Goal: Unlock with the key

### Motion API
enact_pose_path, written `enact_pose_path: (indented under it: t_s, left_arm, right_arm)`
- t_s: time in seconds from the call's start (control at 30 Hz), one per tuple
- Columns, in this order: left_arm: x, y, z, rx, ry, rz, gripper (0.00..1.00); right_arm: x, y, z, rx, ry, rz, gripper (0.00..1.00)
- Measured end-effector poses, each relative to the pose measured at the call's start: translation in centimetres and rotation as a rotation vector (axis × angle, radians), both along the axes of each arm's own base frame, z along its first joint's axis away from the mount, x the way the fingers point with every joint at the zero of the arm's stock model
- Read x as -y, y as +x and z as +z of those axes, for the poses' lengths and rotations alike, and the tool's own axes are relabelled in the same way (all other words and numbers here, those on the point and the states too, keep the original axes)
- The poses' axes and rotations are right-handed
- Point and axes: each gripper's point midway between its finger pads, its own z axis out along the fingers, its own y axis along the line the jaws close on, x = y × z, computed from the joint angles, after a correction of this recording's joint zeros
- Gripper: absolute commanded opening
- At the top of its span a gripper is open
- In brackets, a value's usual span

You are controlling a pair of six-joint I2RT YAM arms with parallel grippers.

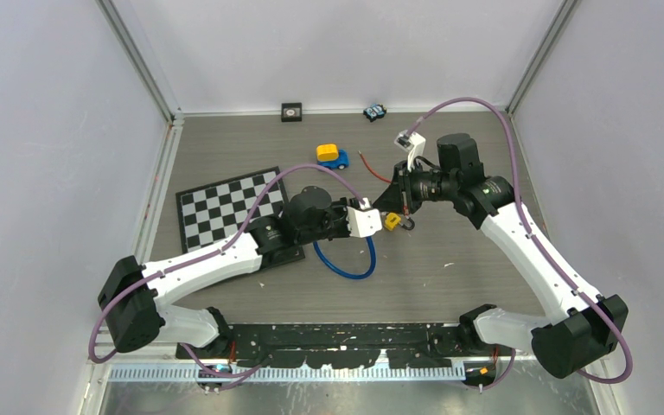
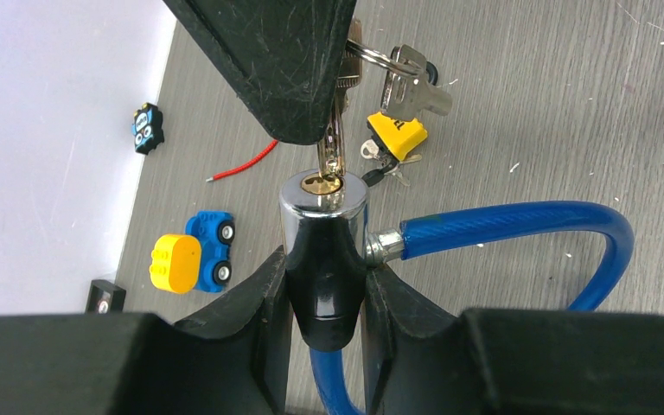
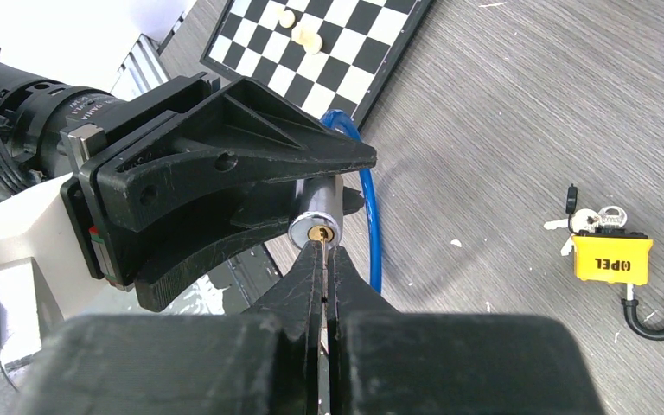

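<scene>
My left gripper [image 2: 324, 270] is shut on the lock [image 2: 323, 246], a chrome and black cylinder on a blue cable [image 2: 519, 220], and holds it above the table. The brass keyhole [image 3: 321, 233] faces my right gripper [image 3: 323, 259]. That gripper is shut on the key [image 2: 335, 147], whose tip sits in the keyhole. A ring with spare keys [image 2: 411, 82] hangs from the held key. In the top view both grippers meet mid-table, the right one [image 1: 391, 201] just beyond the left arm's white wrist camera [image 1: 364, 218].
A yellow padlock [image 3: 612, 258] with an open shackle and small keys lies on the table to the right. A chessboard [image 1: 220, 207] lies at the left, a yellow and blue toy car [image 1: 332, 156] and a red wire [image 1: 372, 164] farther back. Two small items [image 1: 290, 111] sit by the back wall.
</scene>
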Motion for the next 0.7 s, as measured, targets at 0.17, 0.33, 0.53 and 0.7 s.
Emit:
enact_pose_path:
  t_s: [0.17, 0.33, 0.53, 0.7]
  left_arm:
    - [0.00, 0.00, -0.01, 0.000, 0.000, 0.000, 0.00]
    - [0.04, 0.02, 0.00, 0.002, -0.003, 0.000, 0.00]
    - [0.15, 0.00, -0.01, 0.005, -0.010, -0.002, 0.00]
    - [0.15, -0.06, 0.02, 0.008, -0.015, -0.004, 0.00]
  right_arm:
    - [0.00, -0.03, 0.03, -0.001, 0.002, 0.002, 0.00]
    - [0.08, 0.01, 0.05, -0.002, 0.004, 0.002, 0.00]
    - [0.13, 0.00, 0.11, -0.003, 0.008, 0.003, 0.00]
    - [0.27, 0.02, 0.13, -0.002, 0.008, 0.001, 0.00]
